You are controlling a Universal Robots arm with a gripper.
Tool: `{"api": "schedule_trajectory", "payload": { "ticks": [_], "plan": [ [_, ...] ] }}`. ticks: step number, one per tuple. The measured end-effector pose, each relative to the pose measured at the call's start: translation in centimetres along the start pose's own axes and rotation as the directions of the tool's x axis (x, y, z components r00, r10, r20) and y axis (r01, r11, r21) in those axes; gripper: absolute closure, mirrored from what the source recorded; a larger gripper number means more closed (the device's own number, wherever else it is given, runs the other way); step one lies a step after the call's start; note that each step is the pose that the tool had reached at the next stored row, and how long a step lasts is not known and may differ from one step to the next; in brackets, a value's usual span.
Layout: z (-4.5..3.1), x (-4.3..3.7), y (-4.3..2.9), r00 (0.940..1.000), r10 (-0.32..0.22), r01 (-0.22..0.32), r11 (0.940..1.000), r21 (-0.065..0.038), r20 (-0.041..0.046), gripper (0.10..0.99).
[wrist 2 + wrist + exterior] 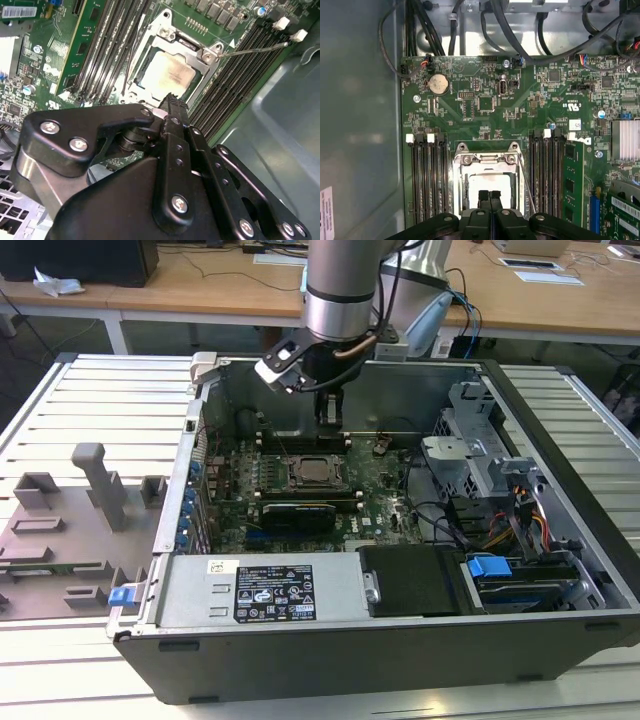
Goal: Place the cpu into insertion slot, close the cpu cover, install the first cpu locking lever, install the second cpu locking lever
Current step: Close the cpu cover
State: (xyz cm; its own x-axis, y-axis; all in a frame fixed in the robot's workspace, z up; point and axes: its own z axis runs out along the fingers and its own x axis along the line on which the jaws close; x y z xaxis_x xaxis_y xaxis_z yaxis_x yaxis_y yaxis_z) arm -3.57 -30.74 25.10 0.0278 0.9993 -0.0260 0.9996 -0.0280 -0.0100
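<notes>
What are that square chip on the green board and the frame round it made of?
The cpu: its top looks like dull, brushed metal, pale silver-beige with a soft sheen. The cpu cover seems to be bare stamped steel: bright, with sharp glints and rivets.

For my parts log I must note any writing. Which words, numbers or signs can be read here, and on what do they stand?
Black label on the silver box: print too small to read.
White sticker on the case wall: too small to read.
White label on the motherboard: too small to read.
Only "US", printed upside down in white on the green motherboard, can be quoted.
</notes>
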Motion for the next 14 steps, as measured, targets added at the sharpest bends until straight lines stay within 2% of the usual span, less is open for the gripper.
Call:
{"api": "schedule_trajectory", "payload": {
  "ticks": [12,14],
  "plan": [
    [0.01,-0.03,-1.27,1.0,0.0,0.0,1.0,0.0,0.0,0.98],
    [0.02,-0.05,-1.67,1.0,0.0,0.0,1.0,0.0,0.0,0.98]
  ]
}}
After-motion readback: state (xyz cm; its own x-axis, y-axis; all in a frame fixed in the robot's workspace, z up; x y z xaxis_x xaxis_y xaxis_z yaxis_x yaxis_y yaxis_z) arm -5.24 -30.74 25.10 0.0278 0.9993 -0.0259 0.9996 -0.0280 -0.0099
